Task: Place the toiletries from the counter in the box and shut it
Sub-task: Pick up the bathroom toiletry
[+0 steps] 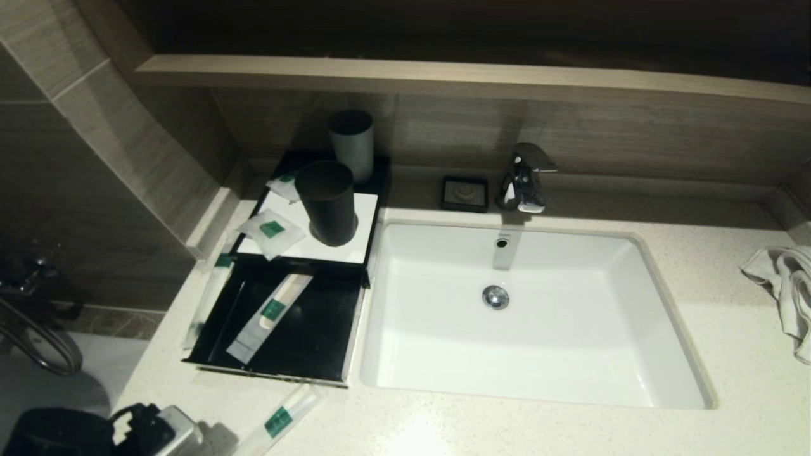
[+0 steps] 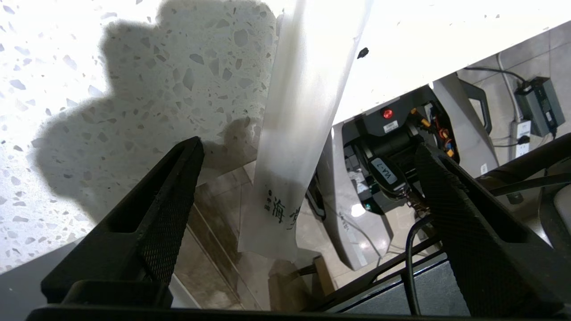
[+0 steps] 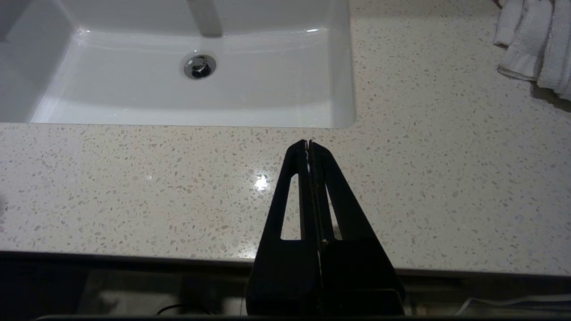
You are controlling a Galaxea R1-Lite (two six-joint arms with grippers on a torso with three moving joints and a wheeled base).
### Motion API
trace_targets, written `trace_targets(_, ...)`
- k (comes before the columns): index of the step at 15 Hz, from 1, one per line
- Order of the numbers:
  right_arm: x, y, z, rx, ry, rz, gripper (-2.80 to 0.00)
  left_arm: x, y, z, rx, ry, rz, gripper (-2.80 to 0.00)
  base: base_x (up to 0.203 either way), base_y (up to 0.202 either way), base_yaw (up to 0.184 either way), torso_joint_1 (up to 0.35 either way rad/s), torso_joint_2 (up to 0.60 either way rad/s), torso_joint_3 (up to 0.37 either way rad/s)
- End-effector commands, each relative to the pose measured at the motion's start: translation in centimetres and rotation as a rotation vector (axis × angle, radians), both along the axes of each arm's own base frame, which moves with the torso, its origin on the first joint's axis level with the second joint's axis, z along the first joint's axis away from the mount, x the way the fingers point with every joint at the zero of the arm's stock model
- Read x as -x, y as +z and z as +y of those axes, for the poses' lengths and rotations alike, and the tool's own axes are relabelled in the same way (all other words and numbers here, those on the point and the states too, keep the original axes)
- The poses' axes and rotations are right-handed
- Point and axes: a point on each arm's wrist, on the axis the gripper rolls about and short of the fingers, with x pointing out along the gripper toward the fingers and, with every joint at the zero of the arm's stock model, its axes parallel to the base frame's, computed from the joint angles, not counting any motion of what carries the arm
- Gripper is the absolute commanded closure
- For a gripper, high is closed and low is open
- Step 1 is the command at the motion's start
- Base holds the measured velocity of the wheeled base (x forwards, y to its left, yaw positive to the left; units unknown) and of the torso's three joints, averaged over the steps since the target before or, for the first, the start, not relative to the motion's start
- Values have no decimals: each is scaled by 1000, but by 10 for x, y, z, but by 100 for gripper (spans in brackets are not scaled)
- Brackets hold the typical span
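The black box point(image 1: 317, 250) stands left of the sink, and its drawer point(image 1: 317, 342) is pulled out. One long sachet point(image 1: 269, 316) lies in the drawer. Another long sachet point(image 1: 212, 297) lies along the drawer's left edge. Two small square sachets point(image 1: 271, 231) point(image 1: 284, 183) lie on the white top panel. A third long sachet point(image 1: 279, 421) lies on the counter point(image 1: 507, 430) in front of the drawer and overhangs the front edge. My left gripper point(image 2: 308, 147) is open with that sachet's point(image 2: 294, 133) hanging end between its fingers, untouched. My right gripper point(image 3: 308, 143) is shut and empty.
A black cup point(image 1: 327, 202) stands on the box's white panel and a grey cup point(image 1: 351, 144) behind it. The white sink point(image 1: 570, 354), faucet point(image 1: 523, 177) and small black soap dish point(image 1: 465, 193) are to the right. A white towel point(image 1: 789, 285) lies at the far right.
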Motion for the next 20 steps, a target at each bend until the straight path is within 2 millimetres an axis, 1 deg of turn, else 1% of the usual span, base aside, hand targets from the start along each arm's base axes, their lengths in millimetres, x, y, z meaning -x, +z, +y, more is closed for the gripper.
trace_targets(1, 0, 0, 0, -1, 0, 2, 0, -1, -1, 0, -24, -4, 3, -280, 0, 0, 0, 0, 0, 0)
trace_targets(6, 0, 0, 0, -1, 0, 2, 0, 0, 0, 1, -41, -9, -19, -280, 0, 0, 0, 0, 0, 0)
trace_targets(9, 0, 0, 0, 0, 0, 2, 0, 1, 0, 2, -103, -18, -49, -280, 0, 0, 0, 0, 0, 0)
trace_targets(20, 0, 0, 0, -1, 0, 2, 0, 0, 0, 1, -108, -26, -47, -280, 0, 0, 0, 0, 0, 0)
